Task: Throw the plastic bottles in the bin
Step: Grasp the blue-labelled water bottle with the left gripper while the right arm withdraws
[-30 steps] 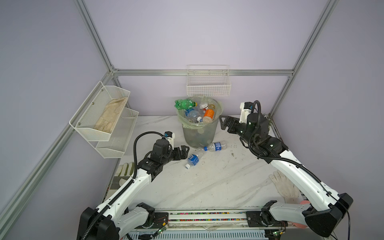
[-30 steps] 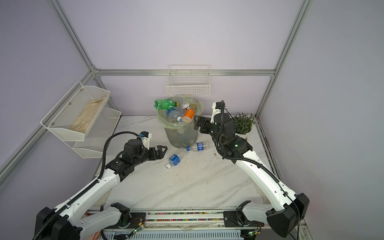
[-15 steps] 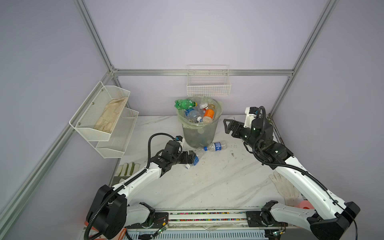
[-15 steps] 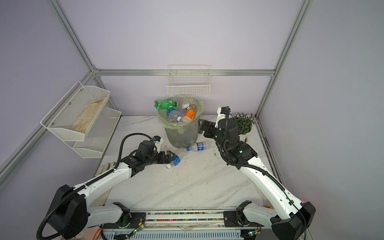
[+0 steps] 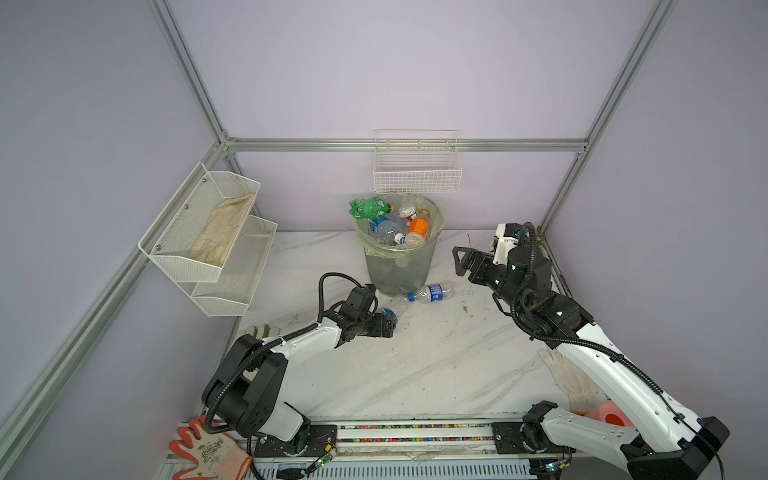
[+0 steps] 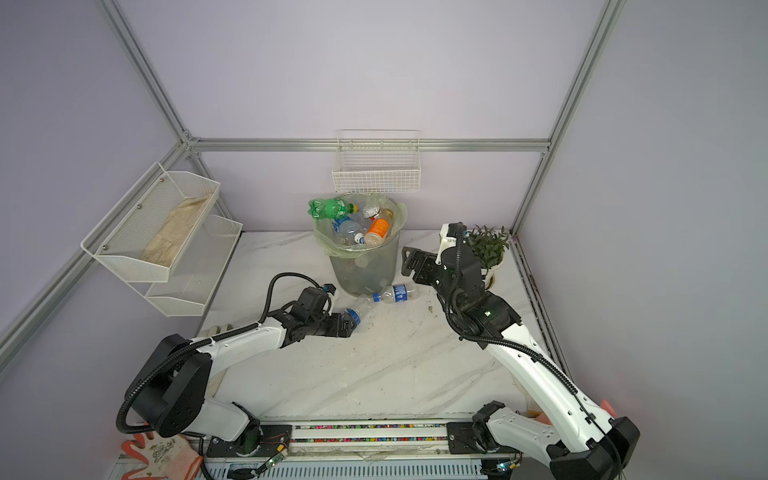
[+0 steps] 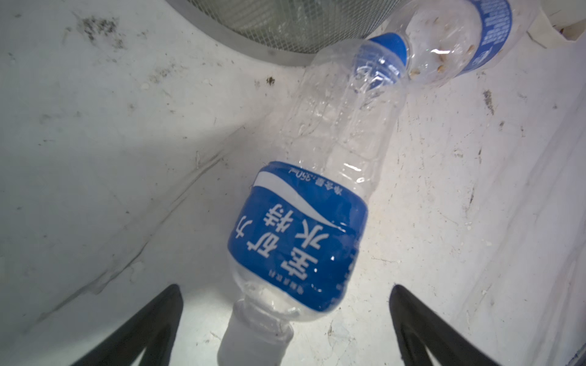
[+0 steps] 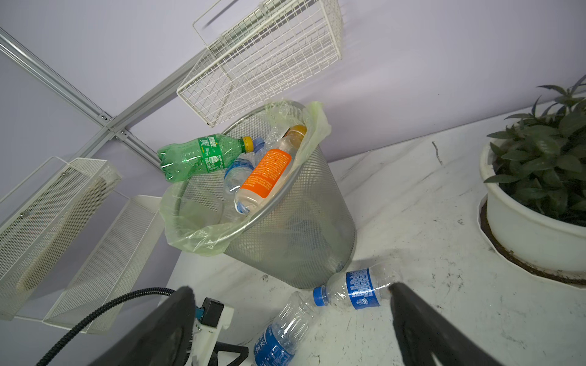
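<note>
Left end effector point(image 5: 384, 325) sits low over the table point(image 5: 436, 365), released, its fingers spread wide on either side of the near bottle point(image 7: 304, 234). From the left wrist camera I see clear table between each finger and the plastic, so nothing is gripped. That bottle lies on its side, clear with a blue label, neck end toward the end effector and base pointing at the foot of the bin point(image 5: 399, 270). Its neck looks pale; I cannot tell from this view whether a cap is on it. The base touches the blue cap of the second bottle point(image 5: 430, 293), which also lies flat on the table, just beside the bin's base on the right side of both top views.

My right end effector point(image 5: 458, 262) hangs in the air to the right of the bin, level with its upper wall, fingers parted and empty, pointing toward the bin. The potted plant point(image 6: 488, 245) stands behind that wrist in a top view.

The bin stands at the back middle of the table, lined with a pale green bag and heaped to the rim. A green bottle point(image 5: 368, 208) lies across the left edge of the rim, partly overhanging. An orange-labelled bottle point(image 5: 417, 227) leans on top of the pile, among clear ones with blue labels.
</note>
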Available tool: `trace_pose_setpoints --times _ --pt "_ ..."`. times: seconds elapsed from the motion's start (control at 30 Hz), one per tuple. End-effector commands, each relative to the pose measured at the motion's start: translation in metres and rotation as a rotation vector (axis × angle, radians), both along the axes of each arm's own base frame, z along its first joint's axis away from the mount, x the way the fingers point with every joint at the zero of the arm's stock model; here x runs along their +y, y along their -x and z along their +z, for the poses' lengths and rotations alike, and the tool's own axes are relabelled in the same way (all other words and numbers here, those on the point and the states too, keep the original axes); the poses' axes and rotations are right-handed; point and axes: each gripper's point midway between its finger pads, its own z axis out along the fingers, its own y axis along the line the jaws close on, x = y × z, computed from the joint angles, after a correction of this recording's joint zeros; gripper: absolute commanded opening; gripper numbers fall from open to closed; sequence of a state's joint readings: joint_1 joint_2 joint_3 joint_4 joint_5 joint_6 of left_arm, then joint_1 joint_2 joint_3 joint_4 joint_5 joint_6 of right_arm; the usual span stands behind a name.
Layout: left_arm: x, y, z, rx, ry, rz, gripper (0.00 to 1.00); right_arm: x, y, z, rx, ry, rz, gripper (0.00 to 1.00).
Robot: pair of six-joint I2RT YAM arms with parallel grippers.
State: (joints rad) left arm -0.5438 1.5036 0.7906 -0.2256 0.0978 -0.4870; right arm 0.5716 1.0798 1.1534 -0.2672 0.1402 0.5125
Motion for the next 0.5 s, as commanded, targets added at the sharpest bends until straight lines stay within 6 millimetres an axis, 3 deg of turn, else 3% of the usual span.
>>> trace_pose_setpoints --times 0.0,0.47 --pt "-0.018 -0.028 0.038 -0.112 0.035 -0.010 1.00 -0.008 0.003 -0.002 0.007 -0.005 -0.024 0.97" --pt "-0.027 -0.034 0.022 -0.094 -0.007 -0.019 1.00 -0.008 0.006 -0.011 0.026 -0.008 -0.021 0.97"
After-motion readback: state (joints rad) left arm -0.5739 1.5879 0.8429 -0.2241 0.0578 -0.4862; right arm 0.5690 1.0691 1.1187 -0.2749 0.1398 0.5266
